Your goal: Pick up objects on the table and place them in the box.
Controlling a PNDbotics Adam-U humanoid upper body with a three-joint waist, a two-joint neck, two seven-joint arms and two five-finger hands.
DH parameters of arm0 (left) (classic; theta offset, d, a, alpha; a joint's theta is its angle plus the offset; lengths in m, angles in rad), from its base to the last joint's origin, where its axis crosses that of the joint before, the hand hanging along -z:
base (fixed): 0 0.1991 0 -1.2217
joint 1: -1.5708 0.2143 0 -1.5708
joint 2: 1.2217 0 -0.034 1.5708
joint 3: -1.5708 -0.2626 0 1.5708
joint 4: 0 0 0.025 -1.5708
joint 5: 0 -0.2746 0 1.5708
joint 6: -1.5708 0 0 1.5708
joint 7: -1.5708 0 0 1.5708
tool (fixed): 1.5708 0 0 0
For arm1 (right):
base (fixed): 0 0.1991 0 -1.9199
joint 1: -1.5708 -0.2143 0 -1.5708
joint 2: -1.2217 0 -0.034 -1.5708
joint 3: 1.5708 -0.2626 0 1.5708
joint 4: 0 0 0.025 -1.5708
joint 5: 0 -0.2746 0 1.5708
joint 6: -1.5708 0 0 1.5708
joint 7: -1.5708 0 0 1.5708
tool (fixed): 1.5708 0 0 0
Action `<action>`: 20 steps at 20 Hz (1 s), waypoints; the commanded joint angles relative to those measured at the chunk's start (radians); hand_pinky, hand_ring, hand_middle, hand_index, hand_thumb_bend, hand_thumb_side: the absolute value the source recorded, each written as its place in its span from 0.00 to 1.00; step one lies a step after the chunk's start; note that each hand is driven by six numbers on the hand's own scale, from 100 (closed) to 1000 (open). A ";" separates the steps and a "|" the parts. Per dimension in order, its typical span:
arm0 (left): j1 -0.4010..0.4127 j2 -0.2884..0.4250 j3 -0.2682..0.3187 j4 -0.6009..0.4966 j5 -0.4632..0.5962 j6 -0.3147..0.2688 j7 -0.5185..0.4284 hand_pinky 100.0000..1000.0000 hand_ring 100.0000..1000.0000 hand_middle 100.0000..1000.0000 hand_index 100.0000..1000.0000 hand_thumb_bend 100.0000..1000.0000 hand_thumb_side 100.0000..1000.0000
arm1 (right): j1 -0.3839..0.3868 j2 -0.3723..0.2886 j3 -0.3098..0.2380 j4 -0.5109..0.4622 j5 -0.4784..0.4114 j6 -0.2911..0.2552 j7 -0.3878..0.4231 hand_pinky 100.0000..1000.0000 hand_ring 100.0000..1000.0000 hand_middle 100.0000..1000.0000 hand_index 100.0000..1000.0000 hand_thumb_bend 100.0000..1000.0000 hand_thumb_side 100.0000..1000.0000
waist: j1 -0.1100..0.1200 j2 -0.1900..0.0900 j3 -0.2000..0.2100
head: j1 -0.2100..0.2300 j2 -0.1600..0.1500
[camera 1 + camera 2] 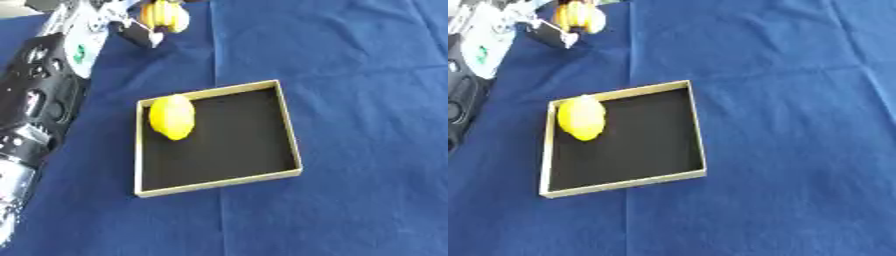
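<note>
A yellow lemon (171, 116) lies inside the shallow black box with a tan rim (291, 135), against its left wall. At the top edge of the left eye view there is a yellow ridged object (166, 15) held above the blue cloth. My left hand (140, 31) is at this object, a dark finger with a white tip below and left of it. The arm (52, 75) runs up the left side of the view. My right hand shows in neither view.
A blue cloth (350, 75) covers the whole table, with creases running across it. The left arm passes close beside the box's left rim.
</note>
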 commanded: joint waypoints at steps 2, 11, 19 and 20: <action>0.015 0.065 -0.042 -0.138 0.069 -0.013 0.017 0.76 0.63 0.38 0.41 0.00 0.00 | 0.011 -0.016 -0.020 -0.016 -0.009 -0.001 0.004 0.75 0.95 0.78 0.89 0.03 0.41 | -0.015 -0.043 0.010 | -0.014 0.015; 0.207 0.169 -0.190 -0.663 0.382 0.026 -0.048 0.77 0.65 0.38 0.38 0.00 0.00 | 0.034 -0.007 -0.032 -0.016 -0.005 -0.007 -0.004 0.75 0.94 0.78 0.89 0.04 0.40 | -0.032 -0.065 0.040 | -0.039 0.042; 0.335 0.135 -0.290 -1.051 0.481 0.182 -0.075 0.77 0.68 0.39 0.40 0.00 0.02 | 0.045 0.010 -0.028 -0.016 0.015 -0.009 -0.009 0.75 0.94 0.78 0.89 0.04 0.41 | -0.051 -0.067 0.074 | -0.082 0.062; 0.348 0.116 -0.296 -1.078 0.470 0.193 -0.078 0.77 0.68 0.39 0.40 0.00 0.03 | 0.047 0.013 -0.027 -0.016 0.016 -0.007 -0.010 0.75 0.94 0.78 0.89 0.04 0.41 | -0.052 -0.065 0.079 | -0.087 0.062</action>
